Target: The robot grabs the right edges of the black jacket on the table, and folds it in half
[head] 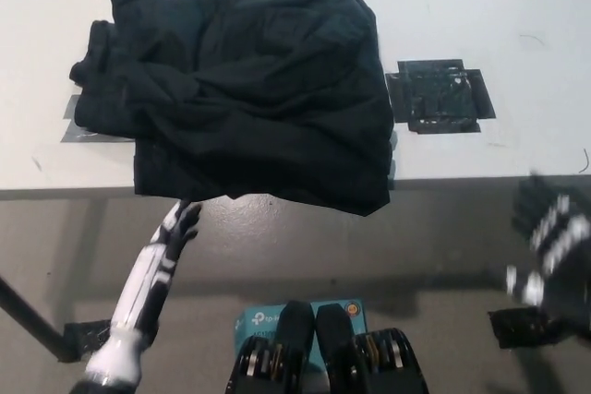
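We see the table (480, 6), white, filling the upper half of the head view. The jacket (249, 89) lies on it, black, bunched and folded over itself, left of centre, with its near edge hanging slightly past the table front. Right of the jacket, a black tape patch (441, 97) sits on the tabletop, close to but apart from the cloth. Grey tape (83, 126) shows under the jacket's left side. Our left hand (174, 232) sits just below the table front, under the jacket's near left corner, holding nothing; we cannot tell its finger spread. Our right hand (549, 237) is at lower right, blurred, well clear of the jacket; we cannot tell its state.
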Robot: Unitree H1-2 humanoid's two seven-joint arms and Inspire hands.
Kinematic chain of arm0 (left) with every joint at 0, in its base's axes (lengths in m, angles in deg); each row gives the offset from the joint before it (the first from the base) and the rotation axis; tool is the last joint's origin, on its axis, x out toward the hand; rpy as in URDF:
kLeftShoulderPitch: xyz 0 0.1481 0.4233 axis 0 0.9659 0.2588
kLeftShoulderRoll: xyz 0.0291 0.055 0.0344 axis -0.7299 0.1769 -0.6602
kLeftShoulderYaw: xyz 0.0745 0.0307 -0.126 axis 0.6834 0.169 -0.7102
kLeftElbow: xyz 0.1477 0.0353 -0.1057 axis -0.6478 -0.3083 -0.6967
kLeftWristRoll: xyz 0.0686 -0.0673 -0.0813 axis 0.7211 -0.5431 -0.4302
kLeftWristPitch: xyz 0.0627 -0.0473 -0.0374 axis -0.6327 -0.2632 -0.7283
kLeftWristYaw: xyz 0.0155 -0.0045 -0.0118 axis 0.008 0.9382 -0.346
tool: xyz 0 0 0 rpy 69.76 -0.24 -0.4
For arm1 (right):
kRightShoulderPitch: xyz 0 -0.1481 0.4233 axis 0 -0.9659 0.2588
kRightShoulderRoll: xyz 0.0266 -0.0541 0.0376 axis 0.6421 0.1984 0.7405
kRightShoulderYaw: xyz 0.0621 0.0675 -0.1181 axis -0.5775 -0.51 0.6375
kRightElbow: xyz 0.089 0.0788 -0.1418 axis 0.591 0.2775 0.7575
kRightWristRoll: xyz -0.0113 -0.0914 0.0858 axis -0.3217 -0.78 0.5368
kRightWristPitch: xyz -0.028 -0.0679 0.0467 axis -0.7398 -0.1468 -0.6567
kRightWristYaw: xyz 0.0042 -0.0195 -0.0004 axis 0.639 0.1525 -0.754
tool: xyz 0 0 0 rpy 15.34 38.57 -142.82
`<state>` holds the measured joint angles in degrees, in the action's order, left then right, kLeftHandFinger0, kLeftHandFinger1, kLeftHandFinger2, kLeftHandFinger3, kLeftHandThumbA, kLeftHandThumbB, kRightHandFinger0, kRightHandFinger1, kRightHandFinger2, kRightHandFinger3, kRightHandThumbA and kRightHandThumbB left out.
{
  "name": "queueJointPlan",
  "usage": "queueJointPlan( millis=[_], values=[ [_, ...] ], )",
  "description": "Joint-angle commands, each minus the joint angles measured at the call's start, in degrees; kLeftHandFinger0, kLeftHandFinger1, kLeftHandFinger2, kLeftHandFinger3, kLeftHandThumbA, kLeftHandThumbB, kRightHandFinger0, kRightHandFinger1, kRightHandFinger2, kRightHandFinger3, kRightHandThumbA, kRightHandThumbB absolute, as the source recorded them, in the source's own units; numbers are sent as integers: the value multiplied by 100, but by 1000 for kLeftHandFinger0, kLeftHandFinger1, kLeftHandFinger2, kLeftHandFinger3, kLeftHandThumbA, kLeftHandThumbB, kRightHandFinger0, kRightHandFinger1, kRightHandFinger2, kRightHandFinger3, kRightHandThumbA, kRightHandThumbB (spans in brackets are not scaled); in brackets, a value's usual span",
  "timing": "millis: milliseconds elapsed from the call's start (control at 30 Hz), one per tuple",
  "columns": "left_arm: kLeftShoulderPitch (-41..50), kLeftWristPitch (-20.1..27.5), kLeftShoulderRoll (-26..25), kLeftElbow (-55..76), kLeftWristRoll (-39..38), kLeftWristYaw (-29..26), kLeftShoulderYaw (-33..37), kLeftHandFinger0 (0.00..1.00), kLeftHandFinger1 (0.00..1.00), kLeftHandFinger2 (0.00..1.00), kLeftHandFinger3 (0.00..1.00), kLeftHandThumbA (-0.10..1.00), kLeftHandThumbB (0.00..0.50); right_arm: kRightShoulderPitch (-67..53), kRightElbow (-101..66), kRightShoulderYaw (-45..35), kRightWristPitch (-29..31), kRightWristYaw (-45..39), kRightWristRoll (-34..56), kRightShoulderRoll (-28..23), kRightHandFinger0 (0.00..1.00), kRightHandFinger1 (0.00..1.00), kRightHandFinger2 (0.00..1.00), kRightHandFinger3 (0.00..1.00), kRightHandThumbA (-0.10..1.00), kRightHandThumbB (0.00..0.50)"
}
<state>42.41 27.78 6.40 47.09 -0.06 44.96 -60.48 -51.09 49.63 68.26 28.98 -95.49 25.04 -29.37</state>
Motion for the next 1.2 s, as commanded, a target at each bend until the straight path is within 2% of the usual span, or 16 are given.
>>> queueJointPlan(
  millis=[0, 67, 267, 400, 433, 467, 533, 600, 633, 833, 867, 1167],
  values=[
    [421, 142, -161, 460, -615, 216, -167, 1000, 1000, 1000, 1000, 1000, 354, -695, -487, 372, 1374, -166, 315, 251, 1000, 1000, 1000, 1000, 1000, 404],
    [469, 163, -157, 466, -569, 180, -171, 1000, 1000, 1000, 1000, 1000, 340, -789, -240, 487, 1454, -89, 170, 261, 1000, 1000, 1000, 1000, 1000, 418],
    [309, 146, -242, 423, -621, 229, -212, 1000, 1000, 1000, 1000, 1000, 352, -655, 377, 723, 1891, -41, 117, 167, 1000, 1000, 1000, 1000, 1000, 347],
    [196, 64, -228, 415, -589, 222, -207, 1000, 1000, 1000, 1000, 1000, 339, -530, 501, 788, 1888, 47, 140, 74, 1000, 1000, 1000, 1000, 1000, 315],
    [192, 60, -226, 410, -596, 217, -212, 1000, 1000, 1000, 1000, 1000, 334, -512, 536, 809, 1911, 51, 142, 57, 1000, 1000, 1000, 1000, 1000, 314],
    [204, 60, -218, 393, -621, 210, -222, 1000, 1000, 1000, 1000, 1000, 337, -490, 588, 853, 1933, 42, 128, 21, 1000, 1000, 1000, 1000, 1000, 339],
    [176, 69, -219, 365, -631, 204, -228, 1000, 1000, 1000, 1000, 1000, 329, -428, 654, 906, 1943, 54, 133, -24, 1000, 1000, 1000, 1000, 1000, 358],
    [175, 69, -220, 365, -635, 206, -228, 1000, 1000, 1000, 1000, 1000, 329, -429, 667, 937, 1973, 82, 148, -48, 1000, 1000, 1000, 1000, 1000, 358],
    [242, 25, -186, 418, -651, 182, -231, 1000, 1000, 1000, 1000, 1000, 301, -376, 623, 986, 1958, 78, 142, -57, 1000, 1000, 1000, 1000, 1000, 340],
    [402, -27, -123, 523, -573, 113, -215, 1000, 1000, 1000, 1000, 1000, 278, -318, 487, 1111, 1852, 156, 159, -120, 1000, 1000, 1000, 1000, 1000, 339],
    [445, 4, -90, 523, -573, 90, -218, 1000, 1000, 1000, 1000, 1000, 259, -321, 503, 1109, 1897, 178, 163, -111, 1000, 1000, 1000, 1000, 1000, 320],
    [586, -11, -71, 536, -573, 93, -237, 1000, 1000, 1000, 1000, 1000, 259, -409, 704, 1123, 2089, 231, 250, -125, 1000, 1000, 1000, 1000, 1000, 303]
  ],
)
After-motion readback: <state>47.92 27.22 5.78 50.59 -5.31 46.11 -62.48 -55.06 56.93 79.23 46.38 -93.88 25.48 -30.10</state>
